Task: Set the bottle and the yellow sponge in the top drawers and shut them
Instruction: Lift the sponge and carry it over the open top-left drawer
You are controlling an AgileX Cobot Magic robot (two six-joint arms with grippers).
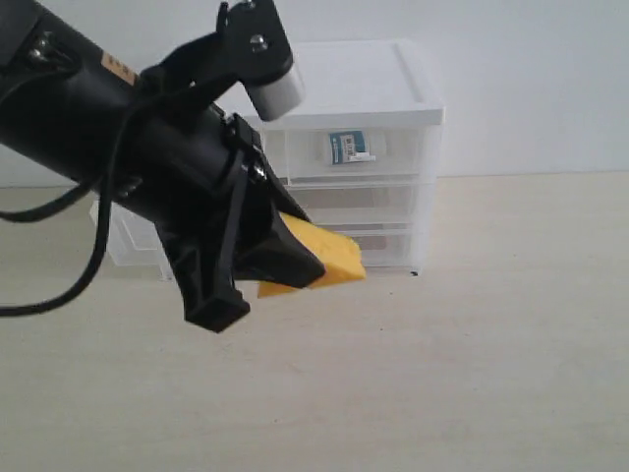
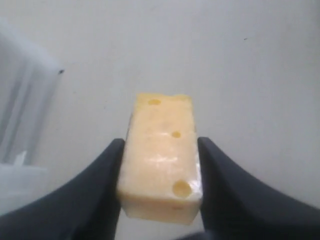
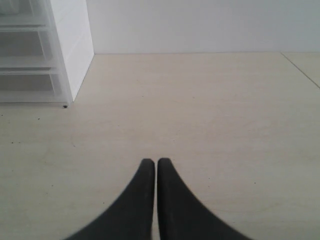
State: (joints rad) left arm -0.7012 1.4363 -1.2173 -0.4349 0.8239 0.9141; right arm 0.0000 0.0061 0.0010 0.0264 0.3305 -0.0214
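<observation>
Left pincer [image 2: 160,170] clamped on yellow sponge [image 2: 161,155]; right pincer [image 3: 152,172] closed, empty.

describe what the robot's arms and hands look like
The left arm is a thick matte black tube with a black cable looping off it, a small orange label and a white cylinder on a black bracket. The left hand and right hand each have two black fingers that curve and taper to rounded tips.
</observation>
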